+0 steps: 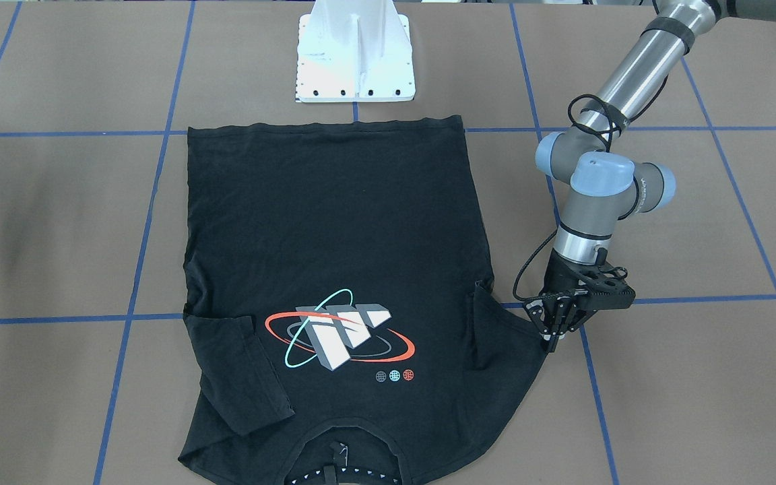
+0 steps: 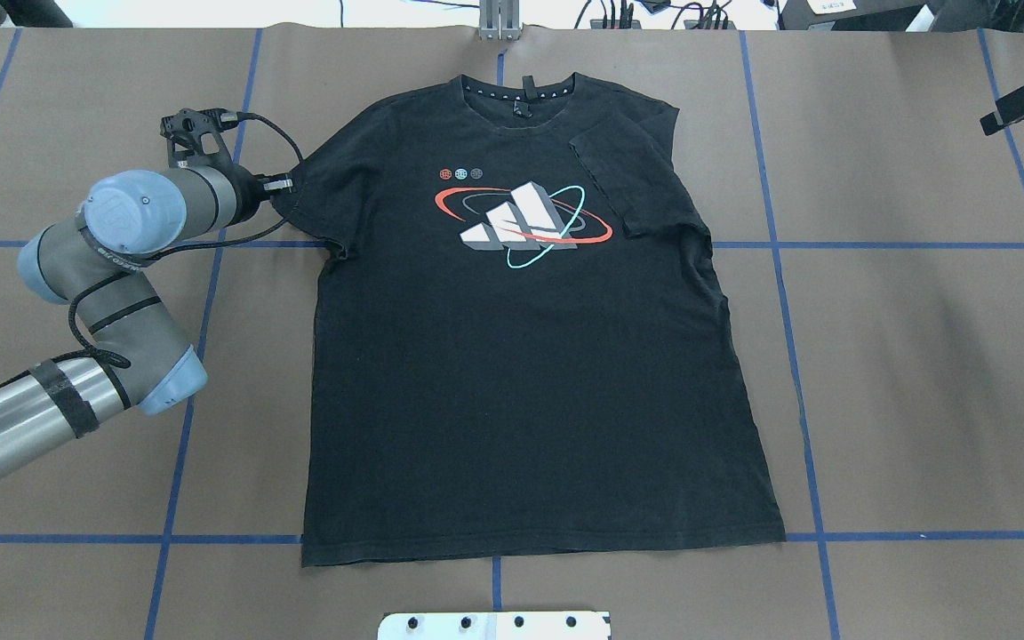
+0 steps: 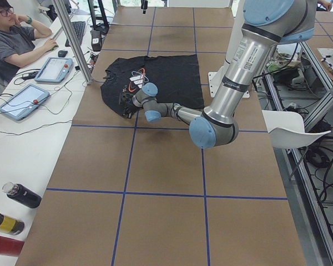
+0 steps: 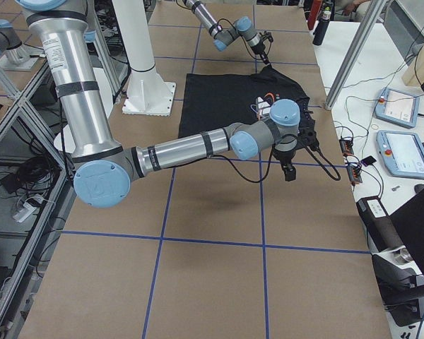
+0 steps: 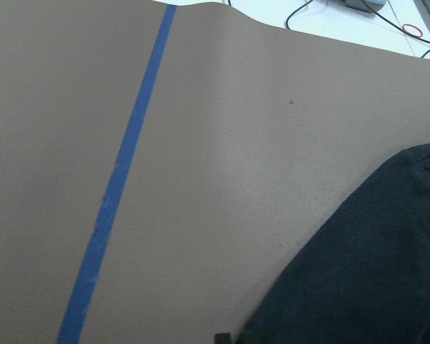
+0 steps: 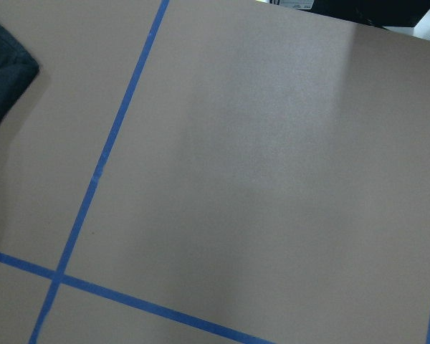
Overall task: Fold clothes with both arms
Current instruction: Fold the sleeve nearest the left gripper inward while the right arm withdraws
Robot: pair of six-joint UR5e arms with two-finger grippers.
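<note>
The black T-shirt [image 1: 334, 229] lies flat, face up, its collar away from the robot; it also shows in the overhead view [image 2: 530, 373]. Its chest graphic [image 2: 521, 227] is uncovered. The sleeve on my right side [image 2: 623, 182] is folded in over the chest. My left gripper [image 1: 552, 331] is down at the table, shut on the tip of the other sleeve [image 2: 303, 191], which is drawn out to a point. My right gripper [image 4: 288, 169] hangs above bare table beside the shirt; only a part shows at the overhead view's edge [image 2: 1023, 102], and it is open.
The white pedestal base [image 1: 356, 54] stands just past the shirt's hem. Blue tape lines [image 1: 152, 202] grid the brown table. Beyond the far edge sit an operator [image 3: 11, 39], tablets [image 3: 53, 69], a metal post [image 3: 75, 41] and bottles [image 3: 22, 195].
</note>
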